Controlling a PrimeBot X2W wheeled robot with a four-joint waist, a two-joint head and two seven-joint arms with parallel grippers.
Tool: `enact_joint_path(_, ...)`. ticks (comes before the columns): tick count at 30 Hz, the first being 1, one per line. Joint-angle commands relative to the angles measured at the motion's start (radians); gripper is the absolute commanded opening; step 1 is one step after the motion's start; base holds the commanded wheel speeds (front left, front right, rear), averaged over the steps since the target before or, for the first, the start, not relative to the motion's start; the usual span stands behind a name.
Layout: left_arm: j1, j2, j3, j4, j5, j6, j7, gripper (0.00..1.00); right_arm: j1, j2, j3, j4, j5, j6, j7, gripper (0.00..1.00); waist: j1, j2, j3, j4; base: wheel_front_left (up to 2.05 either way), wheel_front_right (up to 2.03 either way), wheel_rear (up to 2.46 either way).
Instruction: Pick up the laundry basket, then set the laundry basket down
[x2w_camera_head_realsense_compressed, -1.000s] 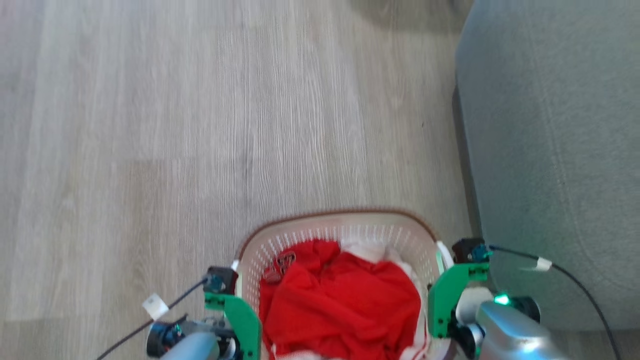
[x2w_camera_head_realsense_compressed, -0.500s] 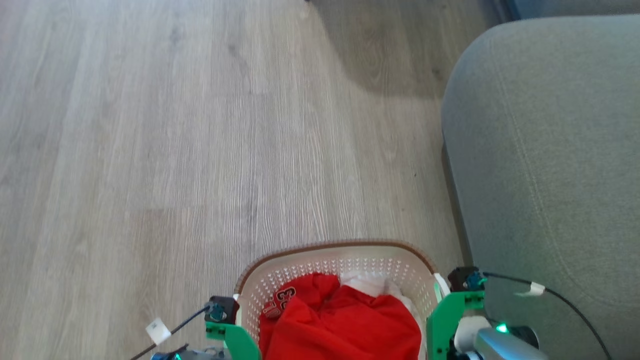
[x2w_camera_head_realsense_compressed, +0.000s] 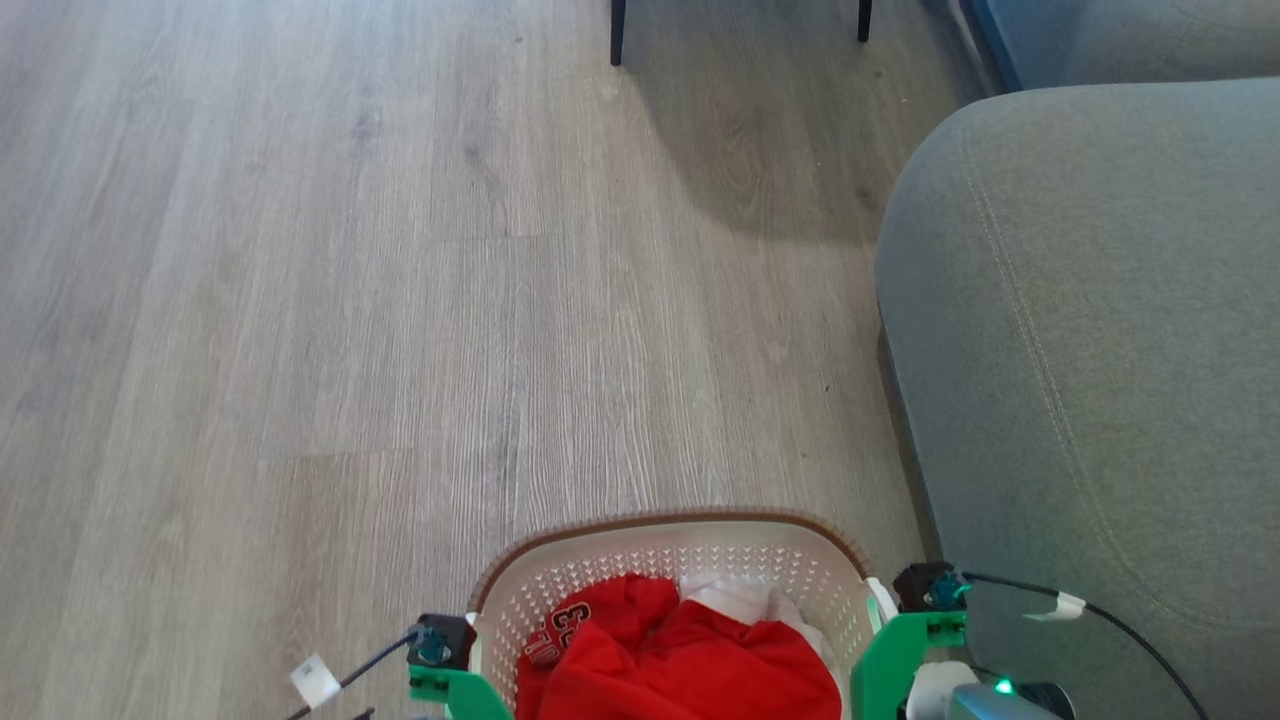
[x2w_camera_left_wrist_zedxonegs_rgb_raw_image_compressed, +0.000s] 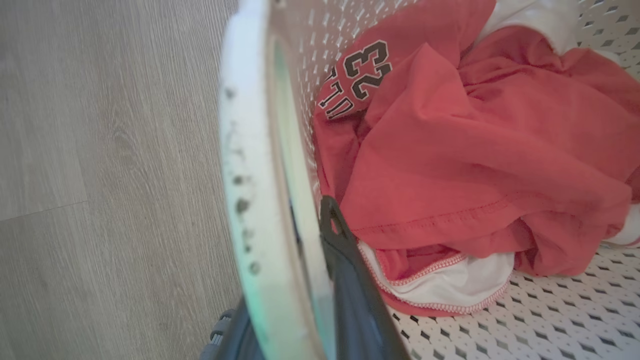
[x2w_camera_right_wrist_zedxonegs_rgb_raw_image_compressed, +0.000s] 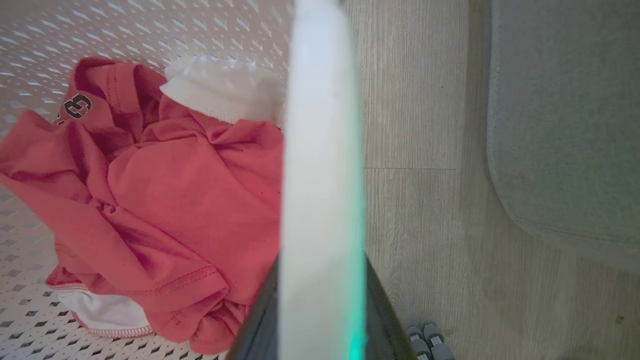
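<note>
Laundry basket (x2w_camera_head_realsense_compressed: 690, 522), small, cream perforated plastic, brown woven-look rim, red and white clothes (x2w_camera_head_realsense_compressed: 700, 670) inside: sat between both grippers, near grey fabric sofa (x2w_camera_head_realsense_compressed: 1100, 350) at right. Left gripper (x2w_camera_left_wrist_zedxonegs_rgb_raw_image_compressed: 295, 240) clamped white left handle (x2w_camera_left_wrist_zedxonegs_rgb_raw_image_compressed: 245, 150). Right gripper (x2w_camera_right_wrist_zedxonegs_rgb_raw_image_compressed: 322, 305) clamped white right handle (x2w_camera_right_wrist_zedxonegs_rgb_raw_image_compressed: 320, 125). Contact with pale wood-look floor (x2w_camera_head_realsense_compressed: 400, 300) could not be determined.

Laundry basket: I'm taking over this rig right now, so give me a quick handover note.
Left gripper: shut on the laundry basket, at its left handle.
Right gripper: shut on the right handle.
Basket: between both arms, red and white clothes inside, grey sofa to its right.
Done: both handles gripped; the basket looks lifted, though I can't be sure.
Left: set it down on the floor, then release.
</note>
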Motion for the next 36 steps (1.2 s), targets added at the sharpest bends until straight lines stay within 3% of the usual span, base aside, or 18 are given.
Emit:
enact_joint_path(1,-0.029,0.034,0.014,0.002,0.003,-0.001,-0.018,0.0,-0.003,-0.013,0.023,-0.005,-0.001,-0.002,-0.014,0.0,0.0001,-0.0001,-0.001,0.0,0.0,0.0,0.0)
enact_joint_path(36,-0.06,0.034,-0.028,0.023,-0.042,-0.003,-0.044,0.0,-0.06,-0.013,0.146,0.012,0.122,-0.002,-0.061,0.0,0.0001,-0.0001,0.029,-0.011,0.0,0.0,0.0)
